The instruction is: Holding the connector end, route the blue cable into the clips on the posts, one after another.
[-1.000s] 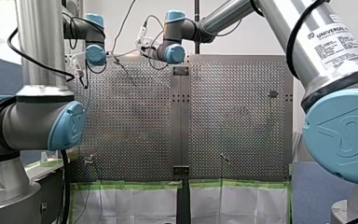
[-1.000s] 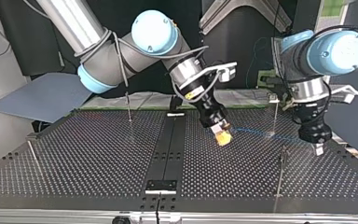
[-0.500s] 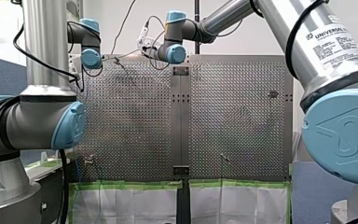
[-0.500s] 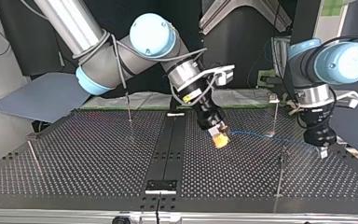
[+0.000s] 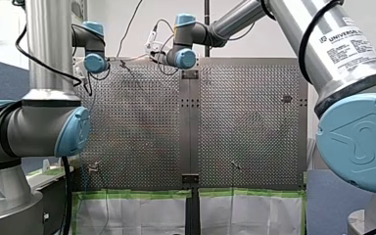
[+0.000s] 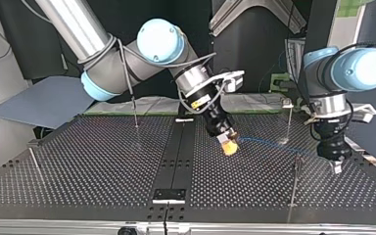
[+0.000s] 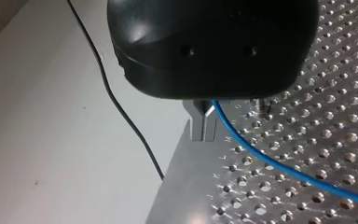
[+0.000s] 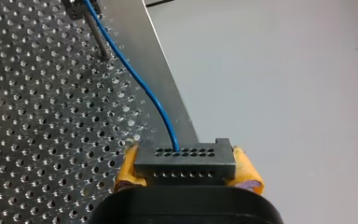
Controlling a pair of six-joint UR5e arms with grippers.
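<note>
Blue cable [image 8: 140,79], connector [image 8: 185,161] half-hidden in right fingers [image 8: 127,171]

A perforated metal table [image 5: 245,122] fills the front view, split down its middle by a plain strip [image 5: 190,122] that looks dark in the top view. A small bracket plate [image 6: 168,194] sits on that strip at the top view's near end. White sheets [image 5: 137,215] hang along the table's lower edge in the front view, fixed with green tape [image 5: 132,194]. A flat grey board [image 6: 44,100] lies beyond the table at the top view's left. In the left wrist view a thin black wire [image 7: 121,112] runs across a white surface [image 7: 51,154] beside the table.
</note>
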